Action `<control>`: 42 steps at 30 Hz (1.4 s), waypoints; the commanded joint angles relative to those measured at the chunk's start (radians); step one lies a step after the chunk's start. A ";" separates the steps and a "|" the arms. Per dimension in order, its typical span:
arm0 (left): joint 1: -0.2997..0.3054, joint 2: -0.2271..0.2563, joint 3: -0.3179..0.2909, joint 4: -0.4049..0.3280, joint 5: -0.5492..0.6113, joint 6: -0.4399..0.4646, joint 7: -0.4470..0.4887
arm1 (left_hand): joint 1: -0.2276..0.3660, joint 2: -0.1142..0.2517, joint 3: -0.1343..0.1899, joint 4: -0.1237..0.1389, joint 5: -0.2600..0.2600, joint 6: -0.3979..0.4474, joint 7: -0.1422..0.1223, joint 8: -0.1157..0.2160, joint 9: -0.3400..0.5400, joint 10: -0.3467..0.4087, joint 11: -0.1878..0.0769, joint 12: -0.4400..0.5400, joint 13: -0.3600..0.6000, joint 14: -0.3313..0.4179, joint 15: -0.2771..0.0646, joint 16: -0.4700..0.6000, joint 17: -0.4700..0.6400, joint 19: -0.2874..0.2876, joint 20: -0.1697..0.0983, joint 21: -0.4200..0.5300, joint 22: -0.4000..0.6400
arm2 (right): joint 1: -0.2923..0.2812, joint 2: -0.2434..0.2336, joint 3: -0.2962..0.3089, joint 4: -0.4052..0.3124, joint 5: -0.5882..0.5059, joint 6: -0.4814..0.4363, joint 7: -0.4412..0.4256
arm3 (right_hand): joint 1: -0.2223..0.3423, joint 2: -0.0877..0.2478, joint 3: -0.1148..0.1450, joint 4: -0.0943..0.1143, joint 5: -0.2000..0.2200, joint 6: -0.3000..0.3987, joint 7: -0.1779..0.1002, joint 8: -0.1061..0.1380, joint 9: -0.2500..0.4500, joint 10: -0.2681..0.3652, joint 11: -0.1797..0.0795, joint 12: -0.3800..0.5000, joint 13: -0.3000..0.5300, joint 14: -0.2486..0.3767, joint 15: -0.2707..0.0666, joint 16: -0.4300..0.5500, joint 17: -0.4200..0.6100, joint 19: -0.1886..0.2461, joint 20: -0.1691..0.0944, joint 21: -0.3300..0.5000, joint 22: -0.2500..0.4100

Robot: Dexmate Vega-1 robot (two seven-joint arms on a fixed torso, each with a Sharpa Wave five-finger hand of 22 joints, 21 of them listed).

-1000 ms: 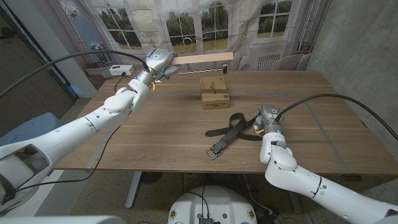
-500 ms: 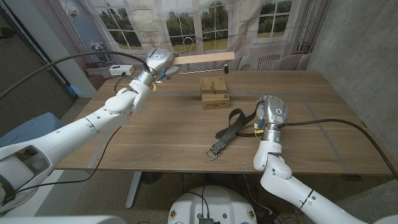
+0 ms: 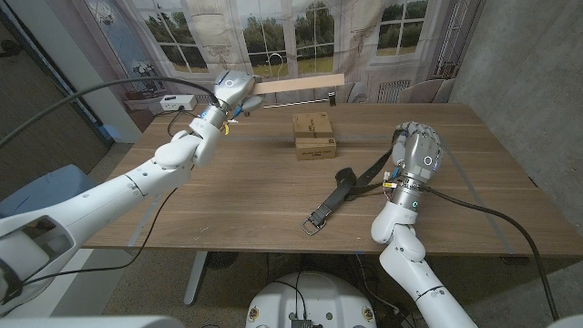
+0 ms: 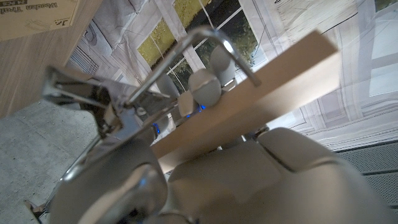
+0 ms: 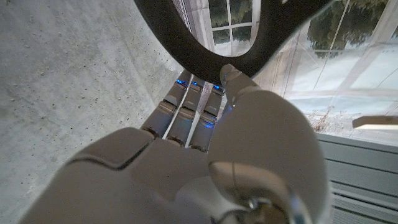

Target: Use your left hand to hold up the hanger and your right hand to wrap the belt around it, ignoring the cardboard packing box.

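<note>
since a second ago the right hand (image 3: 418, 151) has risen off the table, pinching the belt (image 3: 344, 188), whose buckle end trails in front of the cardboard box (image 3: 314, 135). left hand (image 3: 233, 91), seemingly clamped on the hanger (image 3: 296, 85), holds it above the box for wrapping.
</note>
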 commanded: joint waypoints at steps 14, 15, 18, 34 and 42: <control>-0.024 -0.041 0.023 0.035 0.004 0.001 0.020 | -0.017 -0.002 0.015 0.003 -0.003 -0.030 0.022 0.020 -0.004 0.002 -0.006 0.004 0.001 -0.001 -0.002 0.011 -0.001 -0.008 -0.055 0.016 -0.004 | 0.057 0.148 0.167 -0.023 0.120 0.548 -0.022 | -0.020 0.002 -0.012 0.017 0.019 0.010 0.026 0.026 0.023 0.009 0.003 0.005 0.011 0.016 -0.148 -0.021 0.000 0.002 0.007 0.012 0.006; -0.026 -0.043 0.024 0.038 0.003 -0.001 0.021 | -0.018 -0.002 0.016 0.003 -0.003 -0.031 0.022 0.022 -0.003 0.001 -0.007 0.004 0.001 -0.002 -0.002 0.010 -0.001 -0.008 -0.054 0.016 -0.005 | 0.074 0.143 0.164 -0.018 0.123 0.549 -0.022 | -0.020 0.002 -0.011 0.017 0.020 0.010 0.027 0.026 0.024 0.007 0.002 0.004 0.012 0.017 -0.149 -0.021 0.000 0.002 0.007 0.012 0.007; -0.030 -0.046 0.026 0.043 0.002 -0.001 0.025 | -0.018 -0.002 0.017 0.003 -0.004 -0.031 0.023 0.023 -0.005 0.002 -0.007 0.004 0.001 -0.004 -0.002 0.010 -0.003 -0.008 -0.054 0.018 -0.006 | 0.139 0.133 0.161 0.016 0.128 0.568 -0.022 | -0.020 0.002 -0.011 0.016 0.022 0.012 0.025 0.030 0.027 0.009 0.002 0.004 0.013 0.017 -0.149 -0.024 0.000 0.002 0.008 0.014 0.007; -0.029 -0.026 0.019 0.005 0.013 0.027 0.004 | -0.023 -0.003 0.021 0.003 -0.005 -0.036 0.021 0.033 -0.011 0.000 -0.009 0.003 0.001 -0.002 -0.001 0.014 -0.005 -0.010 -0.054 0.025 -0.012 | 0.462 -0.012 0.061 0.308 0.501 0.813 0.022 | -0.021 -0.002 -0.018 0.011 0.030 -0.001 0.015 0.042 0.040 0.000 -0.015 0.001 0.021 0.012 -0.152 -0.035 0.008 -0.005 -0.008 0.018 0.009; -0.029 -0.015 0.015 -0.020 0.025 0.042 -0.021 | -0.026 -0.003 0.024 0.002 -0.005 -0.036 0.022 0.040 -0.018 0.003 -0.008 0.004 0.001 -0.006 -0.001 0.011 -0.012 -0.014 -0.055 0.030 -0.015 | 0.428 -0.101 0.012 0.237 0.767 0.862 0.187 | -0.020 0.000 -0.029 0.011 0.031 -0.009 0.007 0.046 0.044 -0.005 -0.024 -0.001 0.026 0.003 -0.155 -0.035 0.020 -0.013 -0.014 0.021 0.012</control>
